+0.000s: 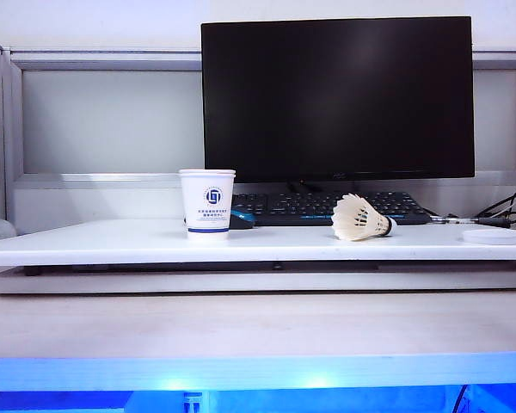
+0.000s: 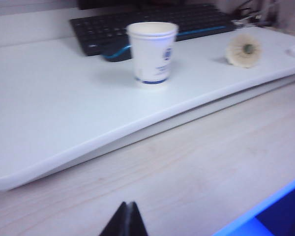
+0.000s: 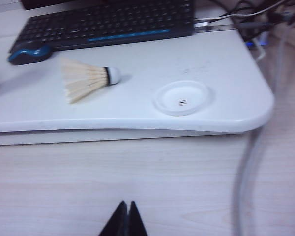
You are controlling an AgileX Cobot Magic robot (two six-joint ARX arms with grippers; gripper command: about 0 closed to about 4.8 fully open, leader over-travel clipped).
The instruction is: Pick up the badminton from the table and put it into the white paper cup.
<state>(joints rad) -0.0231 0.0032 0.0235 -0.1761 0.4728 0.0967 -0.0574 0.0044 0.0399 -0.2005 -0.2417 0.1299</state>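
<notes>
The badminton [image 1: 359, 218] lies on its side on the white table [image 1: 112, 241], right of centre, its cork tip pointing right. It also shows in the right wrist view as a cream cone with a dark band [image 3: 87, 78], and end-on in the left wrist view [image 2: 244, 50]. The white paper cup [image 1: 207, 203] stands upright left of it, mouth open [image 2: 152, 54]. My left gripper [image 2: 128, 204] is shut, hanging over the wooden desk well short of the cup. My right gripper [image 3: 126, 203] is shut too, over the desk short of the badminton. Neither gripper appears in the exterior view.
A black keyboard [image 1: 327, 206] and a dark monitor [image 1: 337, 99] stand behind the table. A flat white round disc [image 3: 182, 97] lies near the table's right corner. A dark mouse with blue trim [image 3: 29, 54] sits by the keyboard. Cables [image 3: 250, 162] hang at the right.
</notes>
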